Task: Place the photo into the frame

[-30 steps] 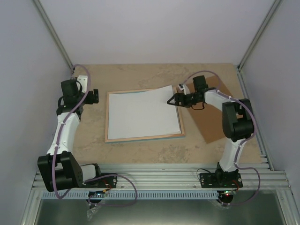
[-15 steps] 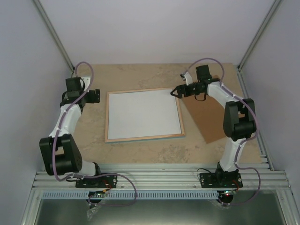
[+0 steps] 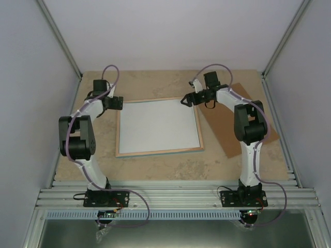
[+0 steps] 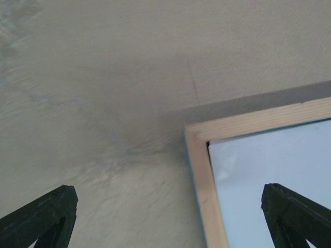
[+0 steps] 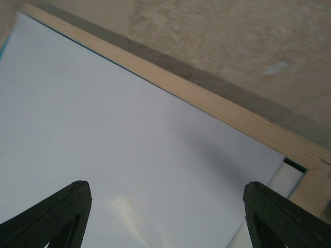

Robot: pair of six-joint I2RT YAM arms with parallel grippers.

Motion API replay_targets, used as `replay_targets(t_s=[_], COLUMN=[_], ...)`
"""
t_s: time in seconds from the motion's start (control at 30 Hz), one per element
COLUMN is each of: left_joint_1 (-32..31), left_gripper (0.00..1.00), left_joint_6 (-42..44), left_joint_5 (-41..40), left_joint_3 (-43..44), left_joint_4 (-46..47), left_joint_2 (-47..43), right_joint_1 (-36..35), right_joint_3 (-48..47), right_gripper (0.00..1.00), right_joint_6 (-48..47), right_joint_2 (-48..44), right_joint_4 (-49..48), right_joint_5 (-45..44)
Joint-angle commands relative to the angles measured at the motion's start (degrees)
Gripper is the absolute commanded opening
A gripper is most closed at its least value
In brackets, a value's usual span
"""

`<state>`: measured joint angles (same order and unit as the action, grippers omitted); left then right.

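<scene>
The frame (image 3: 118,129) lies face down in the middle of the table, pale wooden back edges up. A white sheet (image 3: 158,125) lies flat in its opening. The photo is hidden: no printed side shows. My left gripper (image 3: 118,103) hovers open over the frame's far left corner. In the left wrist view the wooden corner (image 4: 201,175) sits between the spread fingers (image 4: 46,217) of that gripper (image 4: 168,188). My right gripper (image 3: 185,101) is open above the far right corner. Its wrist view shows the white sheet (image 5: 129,134) and the far rail (image 5: 207,101) beneath the gripper (image 5: 165,183), which holds nothing.
A flat brown backing panel (image 3: 220,129) lies on the table right of the frame, partly under the right arm. Bare stone-patterned tabletop (image 3: 155,82) lies beyond the frame. White walls enclose three sides.
The right gripper let go of the sheet's raised far right corner, and the sheet now lies flat. Both arms stretched out toward the frame's far corners.
</scene>
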<state>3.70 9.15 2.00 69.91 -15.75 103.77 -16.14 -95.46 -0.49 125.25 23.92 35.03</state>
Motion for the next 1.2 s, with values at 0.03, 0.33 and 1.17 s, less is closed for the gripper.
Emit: replay_targets(t_s=[0.03, 0.33, 1.17], left_joint_1=[-1.05, -2.51, -3.18], left_gripper=[0.99, 0.99, 0.99], left_joint_6=[-0.97, 0.30, 0.86], left_joint_5=[-2.96, -6.55, -9.20], left_joint_3=[5.95, 9.48, 5.10], left_joint_4=[1.42, 0.85, -1.86], left_joint_2=[5.63, 12.43, 11.70], right_joint_1=[0.19, 0.32, 0.75], right_joint_3=[-0.98, 2.12, 8.27], right_gripper=[0.82, 0.82, 0.79], right_joint_6=[-1.35, -2.19, -5.52], right_joint_2=[3.10, 4.49, -3.17], right_joint_4=[-1.77, -1.99, 2.01], right_joint_5=[-4.93, -8.30, -5.21])
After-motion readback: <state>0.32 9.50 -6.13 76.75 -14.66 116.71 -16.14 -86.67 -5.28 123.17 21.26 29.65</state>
